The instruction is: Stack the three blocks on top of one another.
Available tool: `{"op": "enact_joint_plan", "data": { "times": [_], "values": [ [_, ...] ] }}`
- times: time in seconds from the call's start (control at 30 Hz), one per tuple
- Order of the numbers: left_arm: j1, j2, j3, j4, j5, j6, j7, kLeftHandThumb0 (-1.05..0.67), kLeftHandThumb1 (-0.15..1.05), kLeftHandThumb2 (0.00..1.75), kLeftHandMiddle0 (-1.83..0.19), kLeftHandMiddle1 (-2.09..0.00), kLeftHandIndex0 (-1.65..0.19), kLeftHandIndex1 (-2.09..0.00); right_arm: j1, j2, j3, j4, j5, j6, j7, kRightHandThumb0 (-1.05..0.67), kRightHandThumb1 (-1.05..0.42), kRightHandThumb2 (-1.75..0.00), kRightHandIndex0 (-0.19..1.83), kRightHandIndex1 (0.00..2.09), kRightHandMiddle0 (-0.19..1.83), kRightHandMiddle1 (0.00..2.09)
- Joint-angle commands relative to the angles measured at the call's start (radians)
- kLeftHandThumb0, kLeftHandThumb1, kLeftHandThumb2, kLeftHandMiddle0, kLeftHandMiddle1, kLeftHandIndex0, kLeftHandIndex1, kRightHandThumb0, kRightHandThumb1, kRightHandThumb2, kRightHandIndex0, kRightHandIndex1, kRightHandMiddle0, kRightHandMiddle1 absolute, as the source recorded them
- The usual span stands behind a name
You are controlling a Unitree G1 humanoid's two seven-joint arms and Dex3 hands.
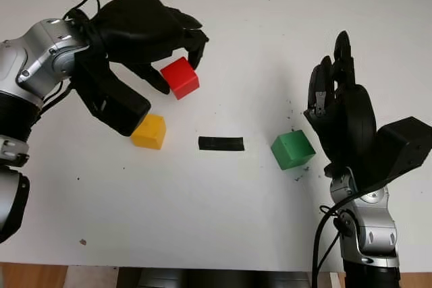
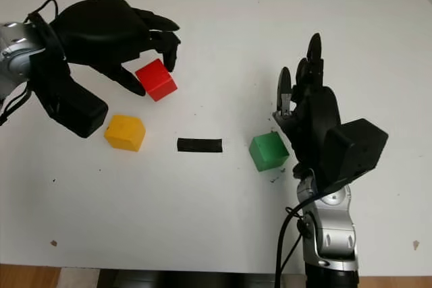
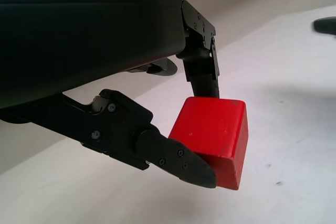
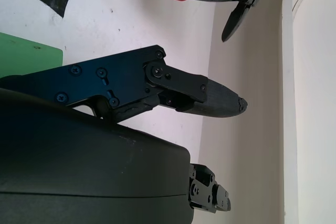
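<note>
The left hand (image 1: 145, 35) has the red block (image 1: 179, 77) pinched between its fingers (image 3: 178, 157), one finger pressed on the near face and another behind it, and the block sits tilted in that grasp, clear of the white table (image 1: 223, 220). Taking the black tape strip (image 1: 221, 144) on the table as the mark: the red block is up beyond the strip and off to its left. The yellow block (image 1: 149, 131) sits on the table just left of the strip, close under the left forearm. The green block (image 1: 292, 150) stands on the table to the right of the strip, a small gap between them. Right of the green block, and very near it, the right hand (image 1: 341, 109) stands upright, open and holding nothing, its fingers (image 4: 210, 95) extended and pointing toward the far side of the table. Small dark specks dot the table around the green block.
</note>
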Motion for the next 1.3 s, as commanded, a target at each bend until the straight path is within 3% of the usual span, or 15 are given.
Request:
{"op": "enact_joint_plan", "data": {
  "times": [0.0,0.1,0.47,0.63,0.87,1.27],
  "values": [
    [-0.046,-0.022,-0.003,0.019,-0.045,-0.023,-0.030,-0.50,0.95,0.05,-0.32,-0.07,-0.42,-1.49,0.014,0.009,0.006,-0.007,-0.009,-0.015,-0.011,-0.57,-1.05,-0.63,-0.19,0.00,-0.19,0.00],
    [-0.053,-0.052,-0.005,0.042,-0.095,-0.058,-0.064,-0.50,0.95,0.05,-0.33,-0.08,-0.45,-1.40,0.014,0.016,0.010,-0.005,-0.013,-0.018,-0.018,-0.58,-1.05,-0.62,-0.19,0.00,-0.19,0.00],
    [-0.054,-0.120,-0.026,0.040,-0.160,-0.062,-0.218,-0.51,0.95,0.05,-0.27,-0.05,-0.45,-1.52,0.013,0.018,0.018,-0.024,-0.028,0.022,-0.034,-0.61,-1.05,-0.59,-0.19,0.00,-0.19,0.00],
    [-0.048,-0.130,-0.043,0.021,-0.154,-0.068,-0.278,-0.50,0.94,0.05,-0.22,-0.03,-0.48,-1.43,0.011,0.020,0.020,-0.031,-0.031,0.039,-0.040,-0.62,-1.05,-0.58,-0.19,0.00,-0.19,0.00],
    [-0.021,-0.126,-0.053,0.023,-0.141,-0.115,-0.260,-0.51,0.88,0.04,-0.30,-0.07,-0.53,-1.43,0.009,0.019,0.020,-0.040,-0.033,0.053,-0.041,-0.63,-1.05,-0.57,-0.19,0.00,-0.19,0.00],
    [-0.011,-0.133,-0.071,-0.001,-0.136,-0.135,-0.278,-0.54,0.90,0.06,-0.27,-0.05,-0.47,-1.44,0.009,0.022,0.022,-0.039,-0.028,0.050,-0.035,-0.63,-1.05,-0.57,-0.19,0.00,-0.19,0.00]
  ]
}}
